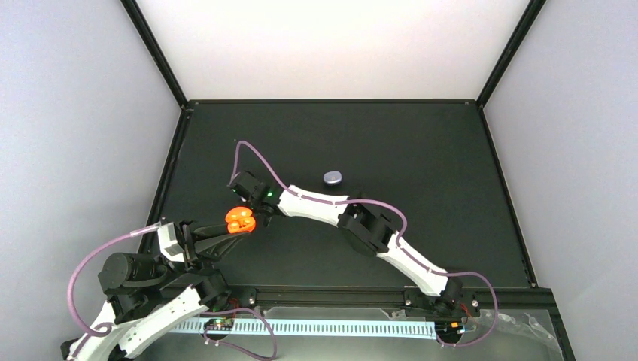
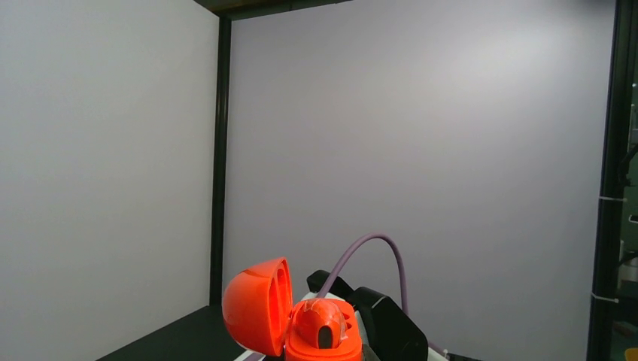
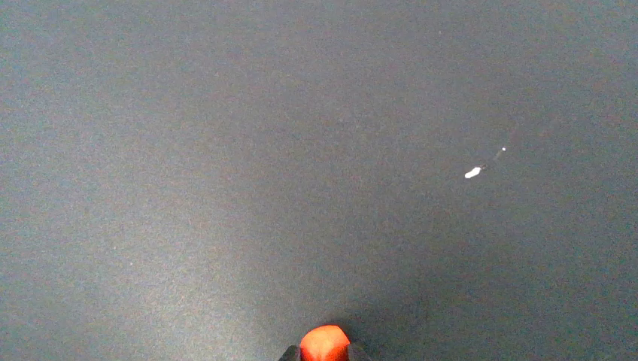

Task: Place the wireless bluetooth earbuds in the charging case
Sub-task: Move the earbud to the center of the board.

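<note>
The left gripper (image 1: 233, 226) is clamped on the base of the orange case (image 1: 241, 219) and holds it upright, with the lid (image 2: 256, 304) swung open to the left. The hold is low on a rounded shell. I judge that a hard downward push from the other arm could twist the case or slip it out of the jaws. The lid stands just beside the wells, so a sideways nudge could tip it shut too soon.

A bud (image 2: 322, 320) sits proud of its well and does not look fully seated. If it is turned wrong, pressing may jam it rather than seat it.

The right gripper (image 1: 257, 216) hangs right over the case with its jaws narrow. Its own view shows an orange piece, probably that bud, between the tips. I cannot tell whether it is truly pinched. If the jaws let go early, the bud could roll off and drop to the table (image 1: 421, 150).

The right gripper's black body crowds just behind the case, and its purple cable (image 1: 252, 154) arcs above. A second bud cannot be picked out. Further right, a small grey-lavender lump (image 1: 332, 178) lies well apart from the case, and the right gripper and arm stand between them.
</note>
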Robot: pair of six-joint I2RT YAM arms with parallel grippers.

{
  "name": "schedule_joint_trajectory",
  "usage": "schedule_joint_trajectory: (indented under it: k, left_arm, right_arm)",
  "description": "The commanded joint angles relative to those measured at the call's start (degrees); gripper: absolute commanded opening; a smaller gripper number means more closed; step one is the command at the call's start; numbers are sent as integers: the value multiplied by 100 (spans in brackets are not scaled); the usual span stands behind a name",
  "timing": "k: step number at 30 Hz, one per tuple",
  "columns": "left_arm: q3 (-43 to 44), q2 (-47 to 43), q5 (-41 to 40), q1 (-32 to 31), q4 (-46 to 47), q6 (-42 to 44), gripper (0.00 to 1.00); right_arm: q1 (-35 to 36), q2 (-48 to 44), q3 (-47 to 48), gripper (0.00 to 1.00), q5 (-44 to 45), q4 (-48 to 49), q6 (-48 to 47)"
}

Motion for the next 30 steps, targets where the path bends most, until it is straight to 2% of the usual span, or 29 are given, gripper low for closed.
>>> schedule_joint_trajectory:
  k: [1, 10, 13, 22, 26, 30]
  left_arm:
    - [72, -114, -11, -38, -6, 30, 2]
    - [45, -127, 42, -38, 40, 12, 2]
    - [28, -132, 42, -39, 48, 1, 2]
    - [16, -139, 60, -39, 66, -21, 2]
    - [19, -141, 59, -38, 55, -15, 2]
    - [48, -162, 34, -38, -20, 7, 2]
  right_arm:
    - [55, -143, -272, 12, 105, -377, -42]
    - [55, -439, -594, 7, 194, -225, 64]
    - [54, -519, -672, 1, 209, -147, 111]
    - [20, -632, -795, 1, 147, 20, 185]
    - [0, -1007, -1316, 1, 167, 401, 275]
    - [-73, -1813, -2299, 1, 344, 837, 413]
